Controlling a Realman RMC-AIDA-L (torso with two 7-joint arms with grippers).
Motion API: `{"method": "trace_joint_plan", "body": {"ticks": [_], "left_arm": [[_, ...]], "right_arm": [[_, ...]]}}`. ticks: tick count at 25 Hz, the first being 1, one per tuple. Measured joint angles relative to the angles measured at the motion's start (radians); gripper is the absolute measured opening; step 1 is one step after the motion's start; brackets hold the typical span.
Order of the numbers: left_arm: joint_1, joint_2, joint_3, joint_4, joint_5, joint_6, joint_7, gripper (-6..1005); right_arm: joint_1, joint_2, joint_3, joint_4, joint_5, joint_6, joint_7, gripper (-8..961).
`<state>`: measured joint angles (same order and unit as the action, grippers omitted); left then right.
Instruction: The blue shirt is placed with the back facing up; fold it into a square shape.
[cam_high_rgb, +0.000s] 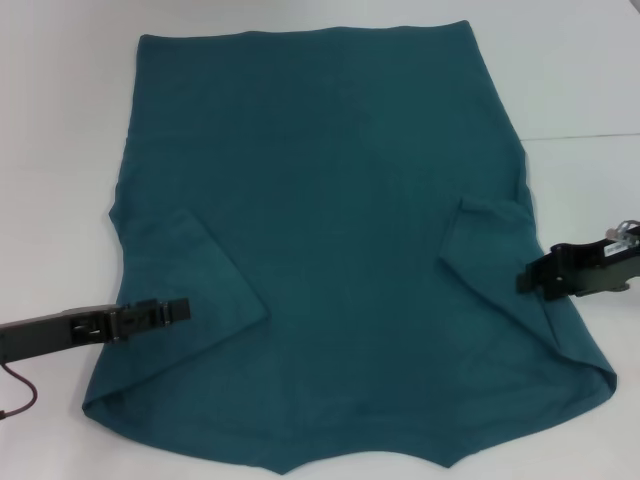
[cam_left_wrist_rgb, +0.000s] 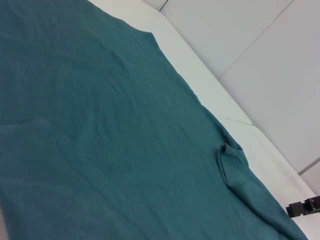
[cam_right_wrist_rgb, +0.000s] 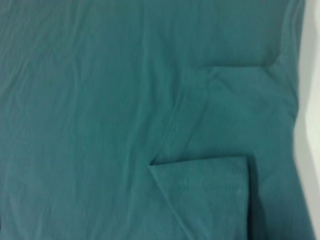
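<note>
The blue shirt (cam_high_rgb: 330, 200) lies spread flat on the white table, hem at the far end and neckline toward me. Both short sleeves are folded inward onto the body: the left sleeve (cam_high_rgb: 195, 270) and the right sleeve (cam_high_rgb: 490, 250). My left gripper (cam_high_rgb: 178, 310) hovers over the shirt's left edge, just by the folded left sleeve. My right gripper (cam_high_rgb: 528, 278) sits at the shirt's right edge beside the right sleeve. The left wrist view shows the shirt (cam_left_wrist_rgb: 110, 130) and the right gripper (cam_left_wrist_rgb: 304, 207) far off. The right wrist view shows the folded sleeve (cam_right_wrist_rgb: 210, 185).
The white table (cam_high_rgb: 60, 150) shows bare on both sides of the shirt, with a seam line on its right part (cam_high_rgb: 580, 135). A thin dark cable (cam_high_rgb: 20, 395) hangs under the left arm near the front left.
</note>
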<state>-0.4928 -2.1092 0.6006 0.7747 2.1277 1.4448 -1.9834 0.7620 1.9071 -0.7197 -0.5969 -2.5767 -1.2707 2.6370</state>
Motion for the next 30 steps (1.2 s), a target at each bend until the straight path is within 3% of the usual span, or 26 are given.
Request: {"method": "trace_joint_plan", "body": {"ticks": [11,19,22,30], "left_arm": [[0.006,0.0,-0.006,0.0,0.0,-0.001,0.002,687],[0.007,0.0,-0.004,-0.001,0.0,-0.011,0.001,686],[0.007,0.001,-0.004,-0.002,0.0,-0.012,0.001,686],[0.033,0.008,-0.008,0.008,0.0,0.008,-0.069,686]], "right_arm": [[0.013,0.029,-0.007,0.002,0.007,0.017,-0.014,443],[0.021,0.043,-0.009,0.032,0.178,-0.1,-0.169,443],[0.022,0.033,-0.009,0.025,0.182,-0.122,-0.163,443],[-0.011,-0.017,-0.006,0.015,0.176,-0.134,-0.144,443]]}}
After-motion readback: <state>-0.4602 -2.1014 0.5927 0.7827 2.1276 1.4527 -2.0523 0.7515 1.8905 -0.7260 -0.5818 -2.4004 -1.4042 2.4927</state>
